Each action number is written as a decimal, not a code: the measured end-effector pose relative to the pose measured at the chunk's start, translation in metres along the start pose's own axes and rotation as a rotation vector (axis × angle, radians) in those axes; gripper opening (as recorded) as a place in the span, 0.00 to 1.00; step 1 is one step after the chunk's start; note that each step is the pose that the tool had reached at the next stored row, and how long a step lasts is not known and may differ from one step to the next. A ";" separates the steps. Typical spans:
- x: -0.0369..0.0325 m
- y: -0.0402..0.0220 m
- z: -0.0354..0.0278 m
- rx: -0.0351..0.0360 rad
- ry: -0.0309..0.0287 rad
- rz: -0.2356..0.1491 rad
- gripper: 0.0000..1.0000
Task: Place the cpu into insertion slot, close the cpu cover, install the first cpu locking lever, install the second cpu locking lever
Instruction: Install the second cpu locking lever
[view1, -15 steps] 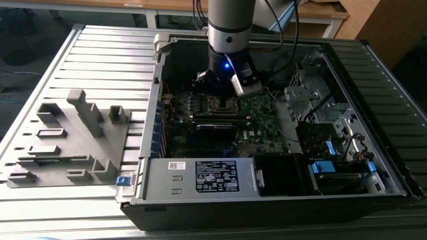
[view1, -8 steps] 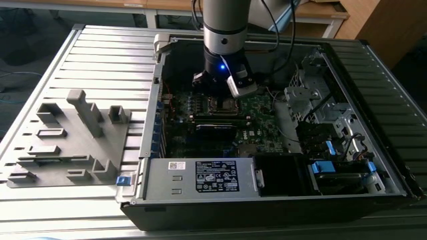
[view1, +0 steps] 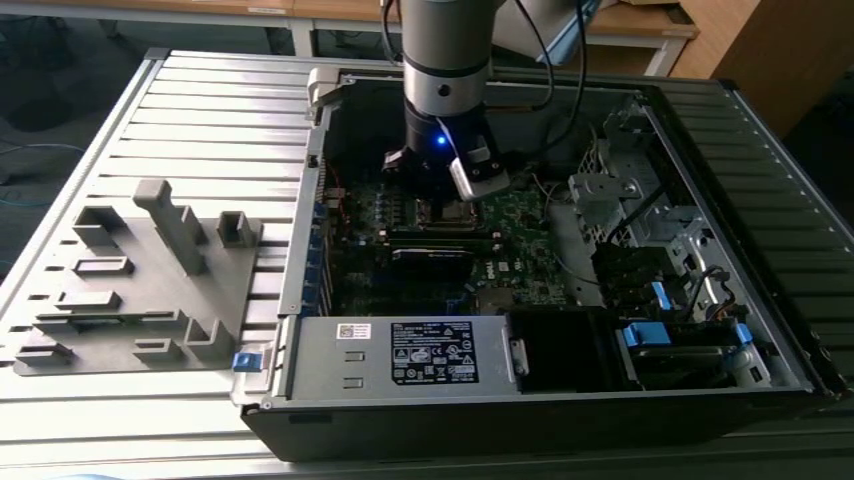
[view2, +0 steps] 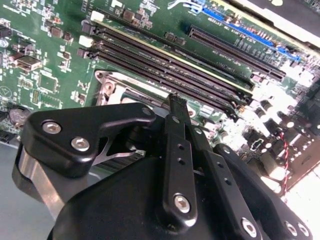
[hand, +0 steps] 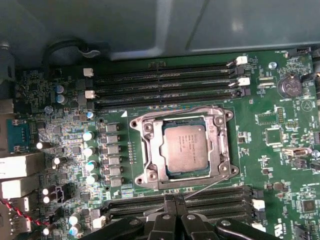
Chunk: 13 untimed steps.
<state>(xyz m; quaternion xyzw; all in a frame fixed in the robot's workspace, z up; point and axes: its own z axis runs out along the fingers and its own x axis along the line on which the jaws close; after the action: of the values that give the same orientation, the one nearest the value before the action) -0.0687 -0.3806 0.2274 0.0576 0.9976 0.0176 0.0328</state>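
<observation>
- Exterior view: find the tool (view1: 438, 200) lowered into the open computer case (view1: 534, 400) on the slatted desk (view1: 200, 120), directly above the socket area of the motherboard (view1: 514, 225). Note the grey fixture block (view1: 147, 280) on the desk, well apart toward the exterior view's left.
- Second wrist view: read the tool (view2: 175, 100) as closed, fingertips drawn together to a narrow point just beside a corner of the cpu cover (view2: 112, 80). Nothing is pinched between them. Note the memory slots (view2: 170, 65) just beyond.
- First wrist view: locate the cpu (hand: 185, 147) seated flat in the socket, dull silver-grey top up, square to the frame. Confirm the cpu cover (hand: 150, 150) lying down around it, chip visible through the central opening.
- Same view: trace the thin wire locking lever (hand: 210, 186) running diagonally from beside the tool (hand: 172, 199) toward a socket corner, apparently not yet latched.
- Judged step: insertion and cover closing done; second lever installation in hand. Calls for a firm, controlled press along the lever, then hooking it under its retaining tab without slipping onto nearby components.
</observation>
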 end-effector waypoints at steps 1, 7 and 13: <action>0.0001 0.0000 0.0001 0.0001 0.0001 0.000 0.11; 0.0001 0.0000 0.0002 0.0000 0.0000 0.000 0.11; 0.0023 -0.0005 0.0026 -0.0002 -0.0004 0.000 0.11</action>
<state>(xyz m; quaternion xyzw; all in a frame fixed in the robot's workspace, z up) -0.0708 -0.3807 0.2247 0.0577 0.9976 0.0177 0.0330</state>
